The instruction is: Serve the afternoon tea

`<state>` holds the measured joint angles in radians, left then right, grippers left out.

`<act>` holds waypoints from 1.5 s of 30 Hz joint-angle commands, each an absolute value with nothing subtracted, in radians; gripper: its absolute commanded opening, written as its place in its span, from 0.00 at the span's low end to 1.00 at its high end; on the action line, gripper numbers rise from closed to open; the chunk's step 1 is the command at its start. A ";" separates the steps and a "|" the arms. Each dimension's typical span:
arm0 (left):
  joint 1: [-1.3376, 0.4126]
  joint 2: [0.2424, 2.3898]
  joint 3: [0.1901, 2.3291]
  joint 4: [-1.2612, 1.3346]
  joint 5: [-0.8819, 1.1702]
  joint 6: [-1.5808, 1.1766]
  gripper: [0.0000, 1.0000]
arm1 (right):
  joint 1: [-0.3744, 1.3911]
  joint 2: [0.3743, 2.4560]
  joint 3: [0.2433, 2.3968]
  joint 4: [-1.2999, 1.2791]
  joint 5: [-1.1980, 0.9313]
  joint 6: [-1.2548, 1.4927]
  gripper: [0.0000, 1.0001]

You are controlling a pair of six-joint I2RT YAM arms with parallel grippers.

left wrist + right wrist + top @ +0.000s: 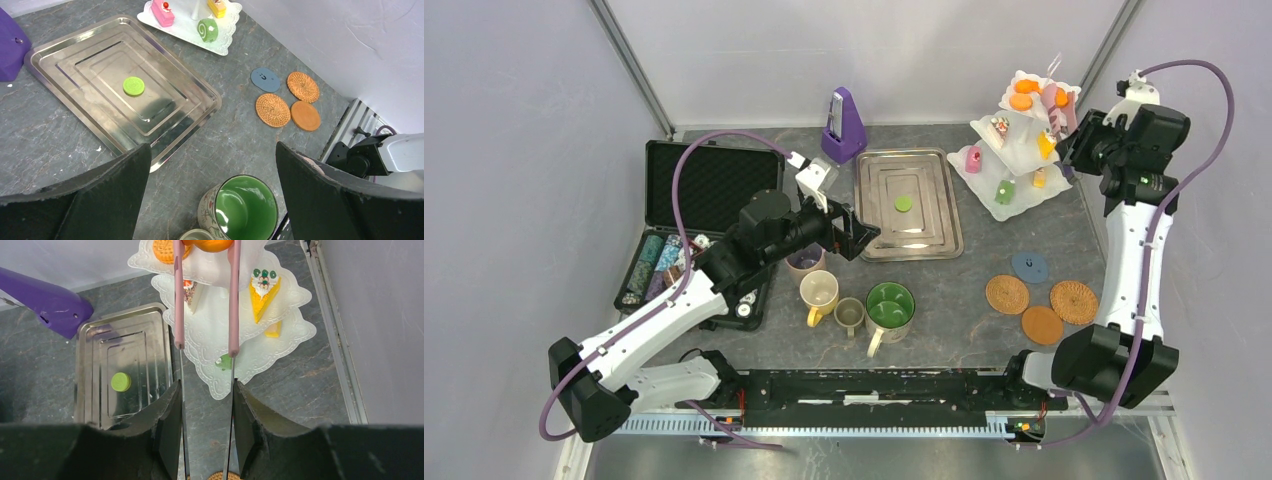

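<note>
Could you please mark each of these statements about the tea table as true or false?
1. The metal tray holds one green round pastry. True.
2. The left pincer is shut on a mug. False: it is open and holds nothing.
3. The right pincer grips tongs that reach up to the white stand. True.
4. A mug stands on each coaster. False: the four coasters are bare; the mugs stand grouped by the tray's near left corner.
5. The purple metronome lies on the tray. False: the metronome stands behind the tray.
</note>
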<state>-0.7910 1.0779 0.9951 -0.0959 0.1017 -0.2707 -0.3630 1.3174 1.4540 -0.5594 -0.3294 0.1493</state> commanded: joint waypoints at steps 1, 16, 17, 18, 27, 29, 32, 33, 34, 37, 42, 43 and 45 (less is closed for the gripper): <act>-0.784 1.075 1.037 -0.087 0.083 -0.213 1.00 | -0.352 1.324 1.453 -0.528 -0.283 0.116 0.19; -0.772 1.077 1.037 -0.087 0.091 -0.213 1.00 | -0.352 1.360 1.492 -0.525 -0.270 0.111 0.36; -0.772 1.076 1.037 -0.087 0.090 -0.213 1.00 | -0.352 1.362 1.495 -0.522 -0.278 0.112 0.40; -0.772 1.075 1.037 -0.087 0.089 -0.212 1.00 | -0.352 1.362 1.498 -0.519 -0.283 0.114 0.42; -0.771 1.062 1.035 -0.086 0.091 -0.212 1.00 | -0.351 1.353 1.553 -0.547 -0.267 0.109 0.55; -0.770 1.059 1.035 -0.086 0.091 -0.212 1.00 | -0.351 1.350 1.574 -0.562 -0.257 0.103 0.56; -0.771 1.056 1.035 -0.086 0.092 -0.212 1.00 | -0.351 1.344 1.608 -0.582 -0.246 0.100 0.58; -0.770 1.055 1.035 -0.086 0.092 -0.212 1.00 | -0.351 1.341 1.622 -0.594 -0.247 0.100 0.58; -0.770 1.053 1.035 -0.086 0.092 -0.212 1.00 | -0.351 1.333 1.633 -0.602 -0.256 0.103 0.58; -0.771 1.048 1.035 -0.086 0.091 -0.212 1.00 | -0.344 1.295 1.632 -0.614 -0.284 0.110 0.57; -0.770 1.037 1.034 -0.084 0.092 -0.212 1.00 | -0.282 1.161 1.494 -0.595 -0.373 0.120 0.57; -0.771 1.038 1.034 -0.082 0.091 -0.212 1.00 | -0.259 1.132 1.458 -0.590 -0.382 0.124 0.57; -0.770 1.040 1.032 -0.083 0.086 -0.212 1.00 | -0.207 1.077 1.385 -0.577 -0.408 0.139 0.56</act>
<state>-0.7742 1.0618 0.9997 -0.1032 0.1020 -0.2703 -0.2806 1.1824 1.4815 -0.6132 -0.3180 0.1188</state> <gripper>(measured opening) 0.994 0.573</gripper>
